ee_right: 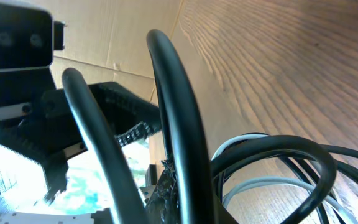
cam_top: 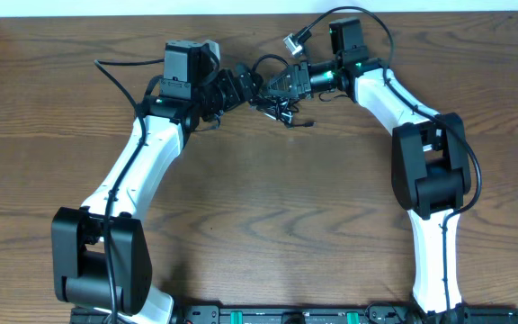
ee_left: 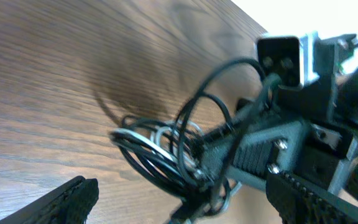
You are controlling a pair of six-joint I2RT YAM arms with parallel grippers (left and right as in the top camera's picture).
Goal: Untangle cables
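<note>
Bench [cam_top: 268, 207] — brown wood-grain surface, smooth, low sheen. Cables [ee_left: 157, 155]: black ones in glossy, smooth sheathing; the pale one smooth, satin. Left tool [ee_left: 182, 180]: fingers [ee_left: 73, 196] matt black plastic, finely toothed edge at lower right of the frame. Arm shells [cam_top: 142, 171] — white glossy plastic; joint housings [cam_top: 430, 166] matt black.

Directly ahead of the left gripper [cam_top: 245, 87], the cables [cam_top: 280, 108] and the right gripper [cam_top: 275, 88] clamped on them block the way. Bare table [cam_top: 268, 207] lies open beside both grippers, on their near side.
</note>
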